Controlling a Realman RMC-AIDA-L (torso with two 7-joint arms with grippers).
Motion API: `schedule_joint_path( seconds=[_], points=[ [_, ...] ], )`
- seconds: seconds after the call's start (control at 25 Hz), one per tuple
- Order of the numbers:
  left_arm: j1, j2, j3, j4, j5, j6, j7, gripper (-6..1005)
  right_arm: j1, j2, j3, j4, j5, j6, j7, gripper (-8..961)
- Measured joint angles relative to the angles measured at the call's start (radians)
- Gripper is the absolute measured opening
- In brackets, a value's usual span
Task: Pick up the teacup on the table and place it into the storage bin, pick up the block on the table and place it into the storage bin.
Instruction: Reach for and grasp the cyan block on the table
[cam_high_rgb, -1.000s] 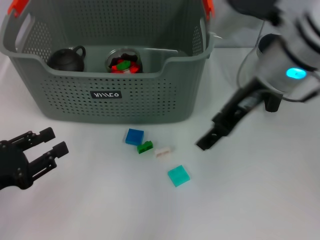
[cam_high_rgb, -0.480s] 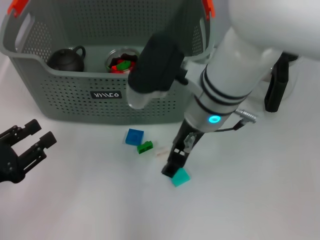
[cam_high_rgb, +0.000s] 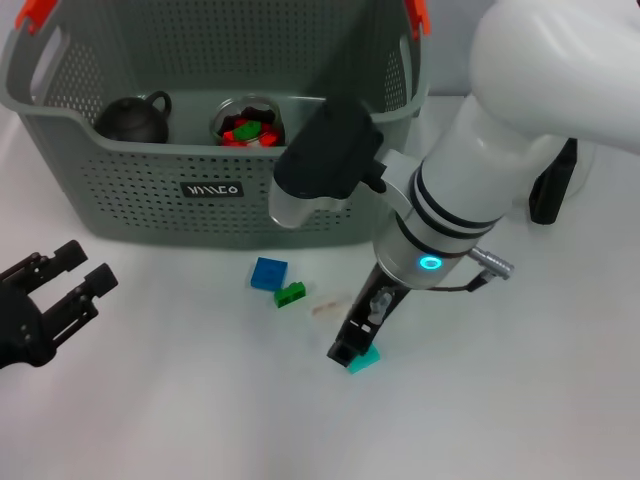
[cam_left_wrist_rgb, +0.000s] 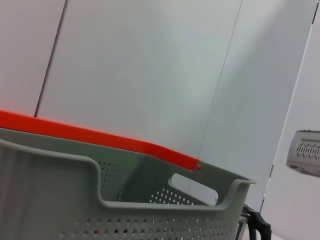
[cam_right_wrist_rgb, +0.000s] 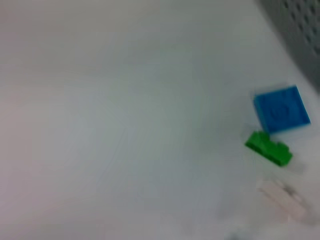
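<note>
The grey perforated storage bin (cam_high_rgb: 215, 195) stands at the back of the table; its wall (cam_left_wrist_rgb: 50, 200) shows in the lower part of the left wrist view. Inside it sit a dark handled teacup (cam_high_rgb: 133, 118) and a clear cup of coloured blocks (cam_high_rgb: 248, 122). In front of the bin lie a blue block (cam_high_rgb: 268, 273) (cam_right_wrist_rgb: 281, 110), a green block (cam_high_rgb: 291, 294) (cam_right_wrist_rgb: 269, 148), a pale block (cam_high_rgb: 325, 303) (cam_right_wrist_rgb: 282, 195) and a teal block (cam_high_rgb: 366, 361). My right gripper (cam_high_rgb: 350, 345) is down at the teal block, covering part of it. My left gripper (cam_high_rgb: 62, 285) rests open at the table's left front.
The bin carries orange handle clips (cam_high_rgb: 38, 10) at its top corners and a black label (cam_high_rgb: 212, 189) on its front. My bulky right arm (cam_high_rgb: 450, 200) reaches over the table's right middle. A dark object (cam_high_rgb: 553, 190) stands at the far right.
My right arm swung in from the right and brought its gripper down onto the teal block. The left gripper shifted only slightly.
</note>
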Motion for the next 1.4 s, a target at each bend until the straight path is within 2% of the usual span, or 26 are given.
schedule_joint_path(
  seconds=[0.16, 0.4, 0.8, 1.4],
  points=[
    [-0.003, -0.001, 0.0, -0.009, 0.0, -0.002, 0.006, 532, -0.005, -0.001, -0.01, 0.012, -0.001, 0.006, -0.005, 553],
    [-0.006, -0.002, 0.001, -0.017, 0.007, -0.026, 0.014, 532, -0.008, 0.0, -0.05, 0.015, 0.0, 0.011, -0.077, 559],
    [-0.007, -0.002, 0.004, -0.027, 0.008, -0.041, 0.014, 531, -0.017, 0.004, -0.061, 0.007, 0.002, 0.034, -0.289, 560],
    [-0.009, -0.002, 0.001, -0.035, 0.003, -0.049, 0.014, 532, -0.017, 0.003, -0.068, 0.048, 0.049, 0.088, -0.401, 558]
  ],
)
